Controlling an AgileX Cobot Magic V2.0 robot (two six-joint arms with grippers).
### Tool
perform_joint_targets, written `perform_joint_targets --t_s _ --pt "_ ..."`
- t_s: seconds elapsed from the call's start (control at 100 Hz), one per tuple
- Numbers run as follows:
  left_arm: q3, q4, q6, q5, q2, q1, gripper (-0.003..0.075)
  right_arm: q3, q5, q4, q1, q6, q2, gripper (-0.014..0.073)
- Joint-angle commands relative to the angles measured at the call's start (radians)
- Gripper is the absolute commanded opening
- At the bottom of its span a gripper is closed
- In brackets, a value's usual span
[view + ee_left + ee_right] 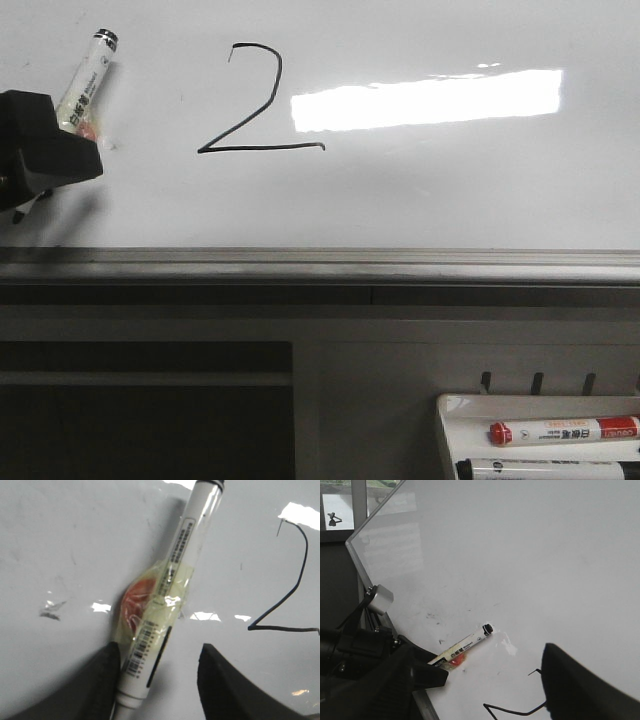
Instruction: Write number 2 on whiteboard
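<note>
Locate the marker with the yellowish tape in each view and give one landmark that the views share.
Front view: marker at upper left, slanting up from the left gripper.
Left wrist view: centre, lying against the whiteboard.
Right wrist view: low centre-left.
Shared landmark: the number 2, partly cut off in the right wrist view.

Left gripper (70,135) at far left, raised, jaws parted around a marker (85,88). Right gripper (480,690) jaws spread wide, empty.
</note>
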Motion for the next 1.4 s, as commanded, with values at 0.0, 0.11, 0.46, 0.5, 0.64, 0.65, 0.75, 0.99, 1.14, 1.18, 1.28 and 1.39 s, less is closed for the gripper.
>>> perform_joint_targets --t_s 0.0,0.11,0.46,0.5,0.64,0.65,0.75,0.99,1.14,1.18,1.28,1.39 --pt "-0.025 -0.004 0.003 -0.099 -0.015 0.003 0.0354 -0.036 -0.061 0.001 -0.002 -0.007 -0.023 0.0468" --pt "-0.019 0.043 0.003 -0.155 -0.015 0.003 0.0354 -0.036 -0.061 0.001 -0.002 -0.007 -0.027 0.0468" --pt "0.066 0.063 0.001 -0.202 -0.017 0.003 0.0354 -0.036 -0.067 0.001 -0.002 -0.007 -0.062 0.0468" --pt "0.085 0.059 0.001 -0.228 -0.017 0.003 0.0354 -0.036 -0.067 0.001 -0.002 -0.007 -0.062 0.0468" --pt "0.122 0.022 0.001 -0.326 -0.017 0.003 0.0354 -0.036 -0.067 0.001 -0.002 -0.007 -0.062 0.0468" --pt "0.122 0.022 0.001 -0.328 -0.017 0.003 0.0354 -0.036 -0.067 0.001 -0.002 -0.007 -0.062 0.0468" --pt "0.124 0.028 0.001 -0.368 -0.017 0.003 0.0354 -0.036 -0.068 0.001 -0.002 -0.007 -0.062 0.0468" --pt "0.134 0.111 -0.003 -0.532 -0.017 0.003 0.0354 -0.036 -0.04 0.001 -0.002 -0.007 -0.067 0.0459" --pt "0.206 0.115 -0.003 -0.653 -0.023 0.003 0.0248 -0.019 0.036 0.001 -0.002 -0.007 -0.117 0.0191" --pt "0.223 0.125 -0.003 -0.653 -0.034 0.003 0.0158 -0.008 0.038 0.001 -0.002 -0.007 -0.139 0.0043" --pt "0.266 0.157 0.012 -0.653 -0.063 0.003 -0.0018 0.04 0.036 0.001 -0.002 -0.007 -0.203 -0.0064" --pt "0.287 0.171 0.012 -0.651 -0.093 0.003 -0.002 0.114 0.036 0.001 -0.002 -0.007 -0.305 -0.006"
